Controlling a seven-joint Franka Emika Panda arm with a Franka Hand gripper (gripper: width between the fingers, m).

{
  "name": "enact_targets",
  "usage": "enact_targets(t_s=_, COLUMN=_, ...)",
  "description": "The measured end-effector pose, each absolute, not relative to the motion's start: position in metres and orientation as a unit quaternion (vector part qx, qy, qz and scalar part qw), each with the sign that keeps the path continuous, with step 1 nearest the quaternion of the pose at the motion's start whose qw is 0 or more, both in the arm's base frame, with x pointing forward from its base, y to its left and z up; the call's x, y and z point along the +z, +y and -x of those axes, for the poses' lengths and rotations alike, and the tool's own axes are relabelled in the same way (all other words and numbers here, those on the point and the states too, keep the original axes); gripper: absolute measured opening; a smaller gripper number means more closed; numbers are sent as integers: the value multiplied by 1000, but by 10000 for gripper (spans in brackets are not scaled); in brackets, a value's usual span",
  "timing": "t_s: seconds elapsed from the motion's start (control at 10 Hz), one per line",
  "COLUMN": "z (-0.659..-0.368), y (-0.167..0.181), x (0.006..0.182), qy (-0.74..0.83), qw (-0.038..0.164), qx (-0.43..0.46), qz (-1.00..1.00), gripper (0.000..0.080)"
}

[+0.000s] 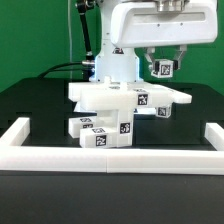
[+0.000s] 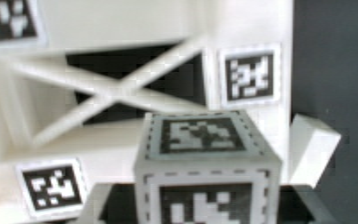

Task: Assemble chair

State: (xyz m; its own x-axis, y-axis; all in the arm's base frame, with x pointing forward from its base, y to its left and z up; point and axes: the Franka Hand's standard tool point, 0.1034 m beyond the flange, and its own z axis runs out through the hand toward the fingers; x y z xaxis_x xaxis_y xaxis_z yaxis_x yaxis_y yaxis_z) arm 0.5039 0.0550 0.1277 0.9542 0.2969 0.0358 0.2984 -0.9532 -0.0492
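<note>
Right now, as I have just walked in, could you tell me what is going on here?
The arm's gripper is shut on a white tagged block, holding it in the air above the stacked chair pieces, toward the exterior view's right. Those pieces sit on the black table, inside the border rail. From the wrist view, a cross-braced panel lies beyond the block, which is not yet joined.

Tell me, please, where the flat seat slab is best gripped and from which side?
Probably the seat slab by its upper edge, from above, once the chair back is off it: it stands upright there, under the flat-lying chair back. The gripper, shut on a tagged block, must release first.
</note>
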Motion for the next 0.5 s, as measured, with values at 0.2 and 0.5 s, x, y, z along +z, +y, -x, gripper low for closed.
enact_targets(t_s=0.2, z=-502, y=54, x=126, qy=-150, qw=27, qx=-12, qz=988, gripper=290)
enact_targets(t_s=0.5, z=-529, y=17, x=134, qy=-230, qw=17, qx=-27, qz=973, gripper=290)
